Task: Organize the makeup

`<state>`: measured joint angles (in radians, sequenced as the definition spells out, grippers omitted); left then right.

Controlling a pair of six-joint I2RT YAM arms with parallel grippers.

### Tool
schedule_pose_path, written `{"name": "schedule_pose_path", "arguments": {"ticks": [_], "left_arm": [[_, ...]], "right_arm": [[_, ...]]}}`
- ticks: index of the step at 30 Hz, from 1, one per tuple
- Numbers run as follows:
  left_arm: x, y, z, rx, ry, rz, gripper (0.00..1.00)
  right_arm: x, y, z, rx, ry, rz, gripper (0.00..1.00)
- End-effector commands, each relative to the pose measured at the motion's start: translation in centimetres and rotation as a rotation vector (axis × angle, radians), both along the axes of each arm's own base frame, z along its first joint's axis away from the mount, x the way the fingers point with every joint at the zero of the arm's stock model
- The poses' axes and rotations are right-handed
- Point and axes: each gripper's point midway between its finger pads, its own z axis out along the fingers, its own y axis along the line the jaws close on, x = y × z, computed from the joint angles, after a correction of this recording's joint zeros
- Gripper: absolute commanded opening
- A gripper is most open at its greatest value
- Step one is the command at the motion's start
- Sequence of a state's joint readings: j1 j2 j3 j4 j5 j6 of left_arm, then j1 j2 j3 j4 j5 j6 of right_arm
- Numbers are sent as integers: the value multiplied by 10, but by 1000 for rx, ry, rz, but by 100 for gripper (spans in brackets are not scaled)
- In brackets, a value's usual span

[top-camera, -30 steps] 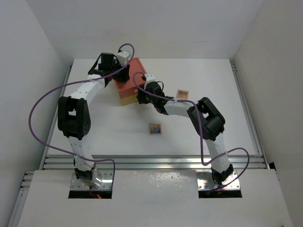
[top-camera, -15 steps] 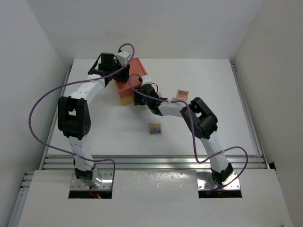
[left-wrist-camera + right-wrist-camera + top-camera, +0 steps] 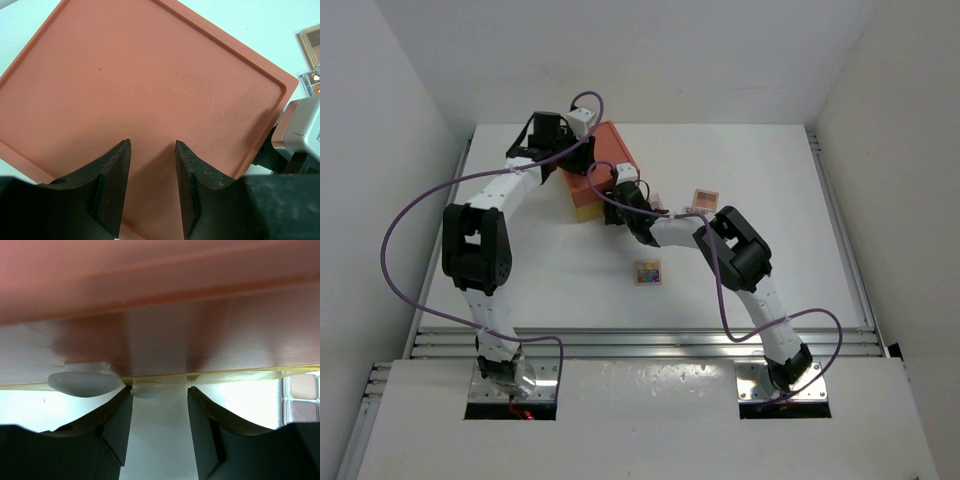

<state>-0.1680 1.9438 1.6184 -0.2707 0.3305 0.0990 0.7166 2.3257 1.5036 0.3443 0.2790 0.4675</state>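
Starting at the left, your left gripper (image 3: 152, 147) hangs over the lid of the orange box (image 3: 150, 75). Its jaws are parted by a moderate gap and hold nothing (whether they touch the lid, I cannot tell).

Move right and your right gripper (image 3: 160, 392) is nosed up to the box front, jaws apart and empty. A small white knob (image 3: 146, 390) sits just off their tips, at the seam of the yellow drawer (image 3: 585, 211).

The makeup lies outside both sets of jaws. The mixed-colour palette (image 3: 648, 272) rests flat on the table (image 3: 770, 160), nearer the bases and well apart from either gripper. The brown palette (image 3: 705, 197) lies just right of the right wrist. I see no brushes or pencils.

Expect the palettes to be light, stiff and slick, with pressed powder that would likely crack if dropped. They sit low, so the jaws will find little height to catch. I would take one across its two opposite side edges, jaws coming straight down and closing gently.
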Motion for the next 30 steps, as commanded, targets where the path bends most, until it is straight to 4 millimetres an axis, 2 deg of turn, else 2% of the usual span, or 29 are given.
{"name": "schedule_pose_path", "arguments": {"ticks": [1,2,4,9,14,19,26,30], "left_arm": [[-27,1,-45,-5,192,1,46],[-27,1,-45,-5,192,1,46],[-27,1,-45,-5,192,1,46],[-27,1,-45,-5,192,1,46],[-27,1,-45,-5,192,1,46],[-27,1,-45,-5,192,1,46],[-27,1,-45,-5,192,1,46],[-27,1,-45,-5,192,1,46]], "right_arm": [[24,15,44,85,-140,5,46],[23,15,43,80,-147,17,45],[25,19,53,92,-191,37,45],[25,20,57,99,-223,92,44],[27,18,46,124,-190,119,38],[30,16,34,124,-165,136,36],[32,13,29,136,-165,157,34],[34,8,35,150,-196,160,35]]}}
